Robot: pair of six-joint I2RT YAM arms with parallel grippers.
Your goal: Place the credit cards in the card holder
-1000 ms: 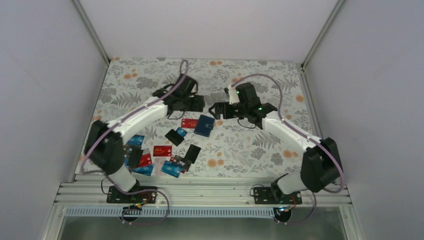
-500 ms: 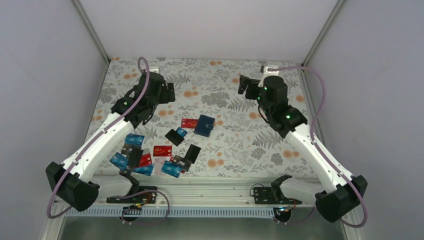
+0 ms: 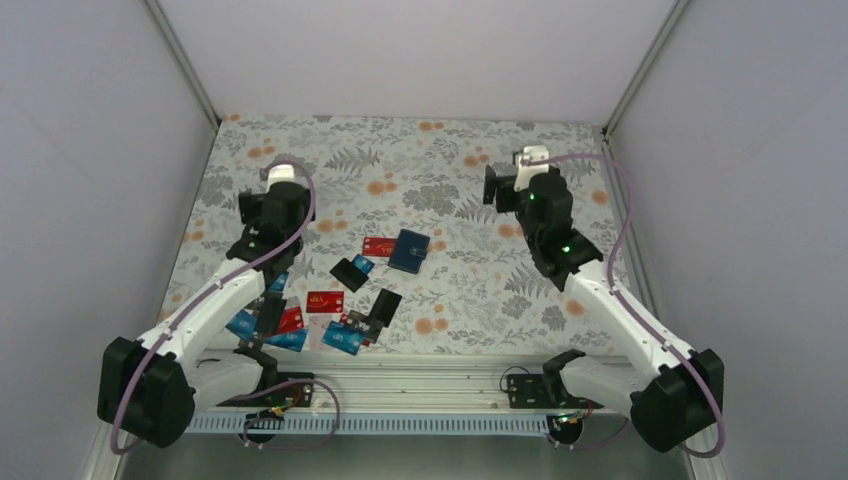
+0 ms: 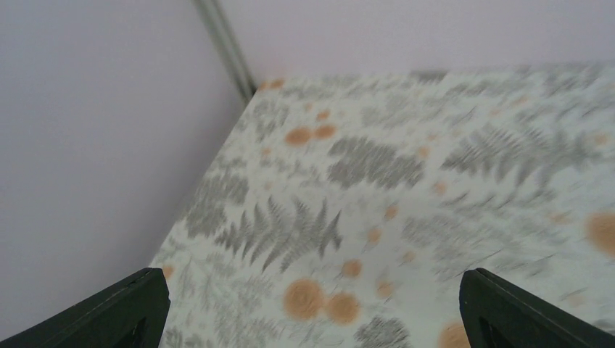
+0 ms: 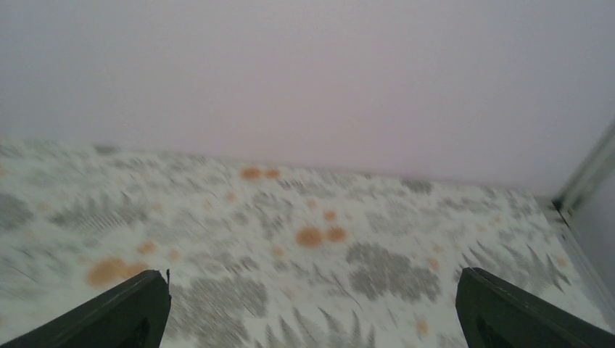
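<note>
The card holder [image 3: 408, 251], dark navy, lies flat mid-table with a red credit card [image 3: 378, 246] touching its left side. More credit cards lie nearer: a black one [image 3: 348, 274], a red one [image 3: 325, 301], another black one [image 3: 385, 303], a light blue one [image 3: 341, 338], and several partly hidden under my left arm. My left gripper [image 3: 268, 200] [image 4: 312, 304] hangs raised at the left, open and empty, over bare cloth. My right gripper [image 3: 505, 183] [image 5: 312, 304] hangs raised at the back right, also open and empty. Neither wrist view shows a card or the holder.
A floral cloth [image 3: 470, 290] covers the table. White walls close it in at the back and both sides, with metal corner posts [image 4: 225, 43] [image 5: 587, 174]. The arm bases sit on the aluminium rail [image 3: 420, 385] along the near edge.
Both arms have drawn away from the card holder at the middle, the left one out to the left, the right one to the back right. Both grippers have opened wide.
</note>
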